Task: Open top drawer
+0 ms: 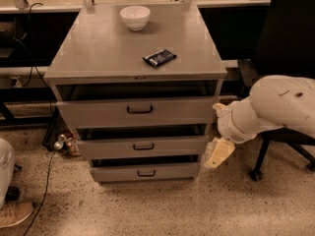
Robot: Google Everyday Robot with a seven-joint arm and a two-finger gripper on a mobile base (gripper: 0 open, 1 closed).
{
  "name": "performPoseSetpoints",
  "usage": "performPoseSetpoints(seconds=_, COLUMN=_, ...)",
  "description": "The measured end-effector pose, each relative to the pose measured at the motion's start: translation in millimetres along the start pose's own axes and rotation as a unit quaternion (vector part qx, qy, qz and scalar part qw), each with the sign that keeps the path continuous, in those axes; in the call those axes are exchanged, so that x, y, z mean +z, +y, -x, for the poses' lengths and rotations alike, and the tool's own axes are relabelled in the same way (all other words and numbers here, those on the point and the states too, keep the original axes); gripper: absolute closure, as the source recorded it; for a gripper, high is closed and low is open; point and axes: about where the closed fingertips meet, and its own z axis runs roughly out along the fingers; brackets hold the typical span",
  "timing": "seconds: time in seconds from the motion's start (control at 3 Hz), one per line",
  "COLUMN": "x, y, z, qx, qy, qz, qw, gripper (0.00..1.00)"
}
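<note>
At centre frame stands a grey metal cabinet [98,53] with three drawers stacked in its front. The top drawer [93,114] sits directly beneath the cabinet top, its front standing slightly forward of the frame with a dark gap showing above it; its small dark pull handle [140,110] is mid-front and nothing touches it. The middle drawer [108,147] and bottom drawer [113,172] below also show dark gaps over their fronts. On the cabinet top, a white bowl [135,17] rests toward 12 o'clock and a dark flat packet [159,58] lies near the middle, toward 1 o'clock of the top drawer handle. The white robot arm [275,107] enters from 3 o'clock. Its cream gripper [219,153] hangs at about 4 o'clock from the handle, just beside the right end of the middle drawer front, below the top drawer and holding nothing; it is fully open. A black office chair [290,28] stands behind the arm. A shoe [15,214] shows at 8 o'clock on the speckled floor [147,210].
</note>
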Motion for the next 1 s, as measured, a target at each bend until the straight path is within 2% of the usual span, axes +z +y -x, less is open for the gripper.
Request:
performPoseSetpoints(seconds=0.33, x=36, y=-9, z=9, qx=-0.041, qy=-0.006, qz=-0.005, qw=0.9991, gripper=0.0)
performPoseSetpoints(seconds=1.0, x=94, y=-43, z=20, qx=-0.086, qy=-0.041, qz=-0.025, qw=0.9952, gripper=0.0)
